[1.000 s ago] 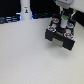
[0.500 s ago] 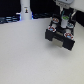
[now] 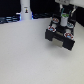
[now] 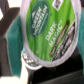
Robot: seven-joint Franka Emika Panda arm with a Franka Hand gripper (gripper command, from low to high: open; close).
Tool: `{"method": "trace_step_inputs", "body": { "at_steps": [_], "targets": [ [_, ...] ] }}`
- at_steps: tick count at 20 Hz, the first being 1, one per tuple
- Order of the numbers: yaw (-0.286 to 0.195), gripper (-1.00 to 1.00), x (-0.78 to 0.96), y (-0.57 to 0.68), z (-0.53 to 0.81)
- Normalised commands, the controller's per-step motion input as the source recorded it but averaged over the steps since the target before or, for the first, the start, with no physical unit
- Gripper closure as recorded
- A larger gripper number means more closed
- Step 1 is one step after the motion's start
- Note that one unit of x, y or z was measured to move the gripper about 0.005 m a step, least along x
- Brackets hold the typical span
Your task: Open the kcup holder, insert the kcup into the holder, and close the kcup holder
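The jaws are closed on the kcup (image 4: 47,31), which fills the wrist view: its round green foil top faces the camera with white lettering across it, the white rim curves round one side, and teal finger (image 4: 9,22) pads press against the cup's sides. In the exterior view the gripper (image 3: 64,15) hangs straight down from the top edge of the picture, white with teal fingertips, and the small cup's green top shows between them, though the view is too blurred to make out the contact itself. Directly beneath sits the kcup holder (image 3: 61,34), a black boxy unit angled on the tabletop (image 3: 25,57), with pale marks on its front panels and a lighter patch low on its front face. Whether the cup touches the holder or hangs just above it cannot be told. Well apart, toward the exterior view's left, a white post-like object (image 3: 24,9) stands upright at the back edge of the pale tabletop against a dark background.
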Motion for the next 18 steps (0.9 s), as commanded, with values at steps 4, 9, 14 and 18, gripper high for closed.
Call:
{"method": "trace_step_inputs", "body": {
  "at_steps": [4,9,14,18],
  "targets": [
    [0.034,1.00,-0.05,0.01,-0.23],
    [0.035,1.00,-0.05,0.01,-0.22],
    [0.004,1.00,-0.02,-0.10,-0.07],
    [-0.005,1.00,-0.01,-0.12,0.02]
  ]
}}
